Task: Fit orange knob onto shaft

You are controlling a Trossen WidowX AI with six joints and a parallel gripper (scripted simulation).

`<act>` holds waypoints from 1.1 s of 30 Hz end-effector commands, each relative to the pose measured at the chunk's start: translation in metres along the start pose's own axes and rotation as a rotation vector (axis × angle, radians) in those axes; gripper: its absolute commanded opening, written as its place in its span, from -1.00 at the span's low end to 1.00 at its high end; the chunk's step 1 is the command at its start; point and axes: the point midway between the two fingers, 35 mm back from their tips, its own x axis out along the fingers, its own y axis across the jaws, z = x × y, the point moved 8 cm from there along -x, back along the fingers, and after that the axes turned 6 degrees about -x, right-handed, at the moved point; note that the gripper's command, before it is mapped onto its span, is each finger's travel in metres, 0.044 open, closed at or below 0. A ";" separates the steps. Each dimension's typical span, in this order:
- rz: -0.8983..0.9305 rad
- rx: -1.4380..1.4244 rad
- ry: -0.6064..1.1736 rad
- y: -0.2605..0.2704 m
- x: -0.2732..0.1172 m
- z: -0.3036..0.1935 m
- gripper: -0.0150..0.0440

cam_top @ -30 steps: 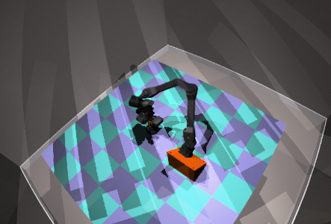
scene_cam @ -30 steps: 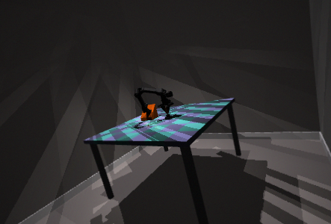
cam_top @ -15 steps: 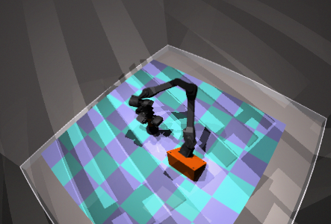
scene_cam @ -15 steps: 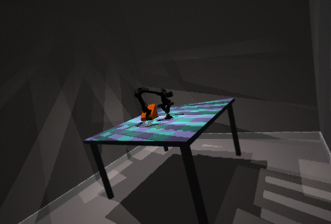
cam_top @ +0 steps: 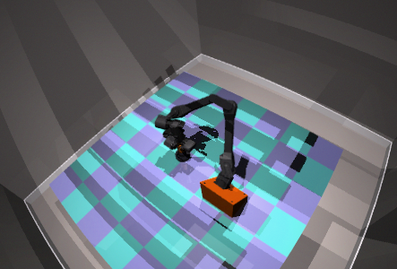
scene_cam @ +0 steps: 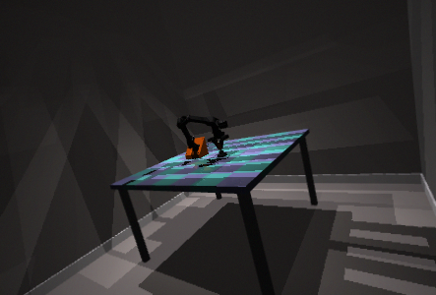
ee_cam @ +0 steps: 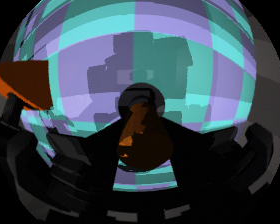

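Observation:
The orange knob (ee_cam: 145, 145) is large and partly shadowed in the wrist view, between the two dark fingers. Only a small orange patch of the knob (cam_top: 180, 150) shows in the top view. My gripper (cam_top: 180, 147) (scene_cam: 219, 146) (ee_cam: 142, 120) is shut on the knob and points down over the pedestal. The dark round pedestal (cam_top: 183, 158) (scene_cam: 221, 153) (ee_cam: 124, 101) lies just beyond the knob's narrow end in the wrist view. The silver shaft, the knob's hole and both flat sides are hidden. I cannot tell whether knob and pedestal touch.
The orange block (cam_top: 220, 197) (scene_cam: 198, 147) (ee_cam: 28, 82) at the arm's base stands to one side of the gripper. The checkered table top (cam_top: 279, 224) (scene_cam: 178, 179) carries purple and teal squares, with dark shadows across it.

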 end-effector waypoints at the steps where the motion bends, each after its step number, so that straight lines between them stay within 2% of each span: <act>1: -0.001 -0.002 0.001 -0.001 0.000 0.000 -0.49; 12: -0.001 -0.010 0.001 -0.003 -0.004 -0.001 -0.49; 19: -0.001 -0.211 0.001 -0.004 -0.003 -0.001 -0.49; 33: -0.001 -0.211 0.001 0.000 -0.001 -0.001 -0.49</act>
